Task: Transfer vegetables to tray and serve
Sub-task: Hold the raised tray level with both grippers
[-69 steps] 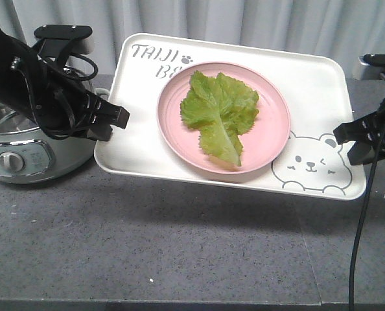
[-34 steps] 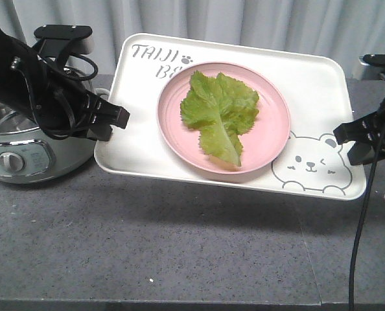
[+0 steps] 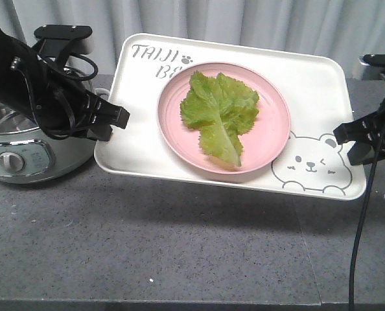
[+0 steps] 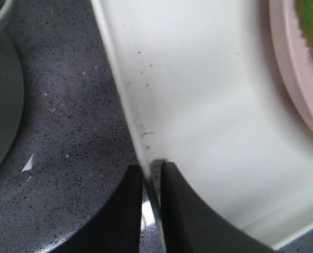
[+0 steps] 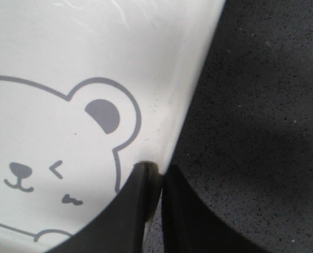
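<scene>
two-arm tray carry: both short edges clamped, leaf aboard

**load position.** the lettuce leaf [image 3: 220, 113] lies flat in the pink plate [image 3: 273, 139]. the plate sits on the tray [image 3: 137, 139], between the lettering at the far left corner and the bear drawing at the near right corner. the leaf does not touch the tray surface itself, and it is well inside the plate rim.

**left gripper** [image 4: 152, 176]. clamped on the tray's left rim. the wrist view shows one finger above the lip and one below, with the thin wall pinched between them. the grip point is toward the near end of that edge, just beside the cooker [image 3: 17, 155].

**right gripper** [image 5: 155, 171]. clamped on the opposite rim, next to the bear's ear, with the lip pinched in the same way.

**reason for this hold.** the tray is wide and shallow. opposed grips on the two short edges balance the load and stop the tray twisting around a single pinch point. the centred plate keeps the weight between the arms.

**tray attitude.** a broad shadow on the counter [image 3: 179, 246] under the near edge suggests the tray is raised clear of the surface. the front view alone does not settle whether it is level.

**task stage (judgement).** the transfer looks complete and the serving carry is in hand.

**caution.** the plate is loose on smooth plastic, so uneven arm motion could make it slide.
</scene>
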### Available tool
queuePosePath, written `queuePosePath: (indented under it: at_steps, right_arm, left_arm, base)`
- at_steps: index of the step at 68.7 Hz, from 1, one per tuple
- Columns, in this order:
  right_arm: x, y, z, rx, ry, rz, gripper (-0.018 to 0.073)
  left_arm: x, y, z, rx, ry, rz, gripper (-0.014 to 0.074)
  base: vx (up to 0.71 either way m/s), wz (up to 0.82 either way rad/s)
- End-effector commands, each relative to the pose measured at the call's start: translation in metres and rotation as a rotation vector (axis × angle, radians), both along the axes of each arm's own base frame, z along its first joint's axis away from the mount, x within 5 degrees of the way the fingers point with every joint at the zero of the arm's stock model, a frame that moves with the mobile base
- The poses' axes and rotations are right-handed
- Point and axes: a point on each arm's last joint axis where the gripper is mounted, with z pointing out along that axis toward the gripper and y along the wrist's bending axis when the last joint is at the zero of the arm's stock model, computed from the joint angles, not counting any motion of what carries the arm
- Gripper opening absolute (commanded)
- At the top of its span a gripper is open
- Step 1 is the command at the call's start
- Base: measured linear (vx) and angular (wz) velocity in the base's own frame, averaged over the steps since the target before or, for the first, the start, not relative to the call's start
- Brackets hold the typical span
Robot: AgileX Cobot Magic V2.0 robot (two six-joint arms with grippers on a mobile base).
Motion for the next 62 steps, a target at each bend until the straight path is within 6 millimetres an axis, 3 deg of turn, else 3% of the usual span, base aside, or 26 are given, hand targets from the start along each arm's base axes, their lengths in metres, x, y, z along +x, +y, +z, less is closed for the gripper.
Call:
queuePosePath:
  at_steps: [1, 62]
  right_arm:
    - [-0.0079, 0.0168, 0.0252, 0.125, -0.096, 0.061, 0.0004]
    - [-0.0081, 0.0169, 0.0251, 0.127, -0.094, 0.062, 0.0004]
  left_arm:
    - [-0.0122, -0.0175, 0.0334, -0.207, -0.110, -0.043, -0.0006]
    - [-0.0122, -0.0175, 0.0334, -0.207, -0.110, -0.043, -0.0006]
  base:
    - [0.00, 0.00]
    - [0.00, 0.00]
